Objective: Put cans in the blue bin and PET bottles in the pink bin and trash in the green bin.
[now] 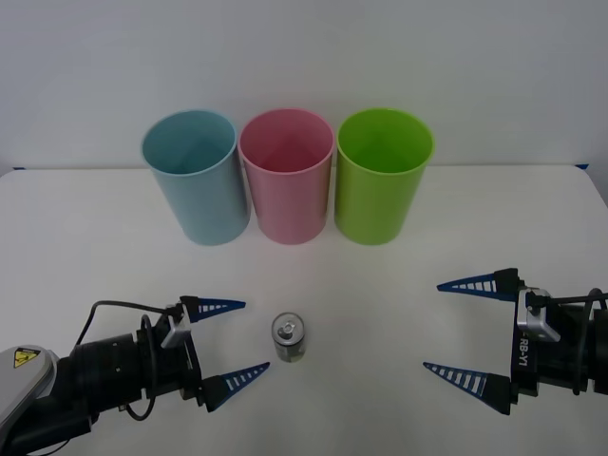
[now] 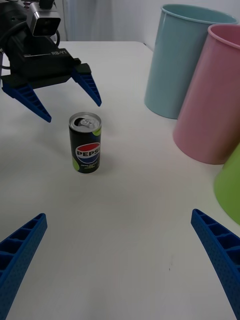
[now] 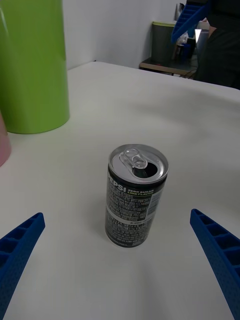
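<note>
Small dark drink can [image 1: 289, 339] with black-and-green sides, a Pepsi logo and a shiny silver top stands upright on the white table [image 1: 85, 247], near the front, roughly in front of the pink bin and well apart from all three. Pull tab is on, mouth hole is open; inside of can can't be made out. Can also seen in right wrist view [image 2: 85, 143] and left wrist view [image 3: 136, 195], nothing touching it.

Three tall round tapering plastic bins stand upright in a row at the back of the table: light blue bin [image 1: 197, 177] on the left, pink bin [image 1: 286, 176] in the middle, lime-green bin [image 1: 381, 175] on the right. Blue and pink touch or nearly touch, same for pink and green; can't tell exactly. Front view looks down into the open tops: only bare inner walls visible, no items seen; the bottoms aren't fully visible.

Left gripper [image 1: 231, 341] sits low over the table just left of the can, blue ribbed fingers spread wide, tips pointing toward the can, holding nothing. Can lies ahead of the open fingers, not between them. From the right wrist camera the left gripper [image 2: 70, 106] is behind the can.

Right gripper [image 1: 445, 325] is over the table's right side, well apart from the can, fingers also wide open and empty, pointing left toward the can.
</note>
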Action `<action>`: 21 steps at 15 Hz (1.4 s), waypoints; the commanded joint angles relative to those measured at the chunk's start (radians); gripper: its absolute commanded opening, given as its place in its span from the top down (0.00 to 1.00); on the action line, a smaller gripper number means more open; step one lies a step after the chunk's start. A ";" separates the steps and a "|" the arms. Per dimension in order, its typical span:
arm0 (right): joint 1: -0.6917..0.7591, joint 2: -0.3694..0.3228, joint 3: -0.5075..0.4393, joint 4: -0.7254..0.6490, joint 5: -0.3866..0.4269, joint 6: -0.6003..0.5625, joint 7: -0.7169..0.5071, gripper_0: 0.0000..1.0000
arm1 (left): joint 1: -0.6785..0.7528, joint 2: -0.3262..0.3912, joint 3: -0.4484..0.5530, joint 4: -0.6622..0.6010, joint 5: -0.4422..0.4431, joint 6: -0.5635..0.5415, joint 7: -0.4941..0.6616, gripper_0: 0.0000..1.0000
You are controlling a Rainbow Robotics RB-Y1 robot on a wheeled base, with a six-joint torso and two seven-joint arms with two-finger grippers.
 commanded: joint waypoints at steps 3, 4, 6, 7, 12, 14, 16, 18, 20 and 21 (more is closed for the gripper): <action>0.000 0.000 0.000 0.000 0.000 0.000 0.000 0.00 | -0.045 0.000 -0.087 0.001 -0.032 0.111 0.021 0.00; 0.000 0.000 0.000 0.000 0.000 0.000 0.000 0.00 | -0.052 0.000 -0.099 0.006 -0.033 0.117 0.027 0.00; 0.000 0.000 0.000 0.000 0.000 0.000 0.000 0.00 | -0.077 -0.005 -0.133 0.018 -0.039 0.136 0.044 0.00; 0.000 0.000 0.000 0.000 0.000 0.000 0.000 0.00 | -0.081 -0.014 -0.138 0.019 -0.061 0.145 0.053 0.00; 0.000 0.000 0.000 0.000 0.000 0.000 0.000 0.00 | -0.098 -0.101 -0.136 0.033 -0.164 0.154 0.147 0.00; 0.000 0.000 0.000 0.000 0.000 0.000 0.000 0.00 | -0.101 -0.121 -0.136 0.039 -0.191 0.156 0.152 0.00; 0.000 0.000 0.000 0.000 0.000 0.000 0.000 0.00 | -0.103 -0.140 -0.138 0.041 -0.219 0.159 0.158 0.00; 0.000 0.000 0.000 0.000 0.000 0.000 0.000 0.00 | -0.104 -0.157 -0.138 0.041 -0.251 0.169 0.167 0.00; 0.000 0.000 0.000 0.000 0.000 0.000 0.000 0.00 | -0.110 -0.164 -0.138 0.041 -0.266 0.176 0.178 0.00; 0.000 0.000 0.000 0.000 0.000 0.000 0.000 0.00 | -0.115 -0.172 -0.136 0.041 -0.279 0.179 0.184 0.00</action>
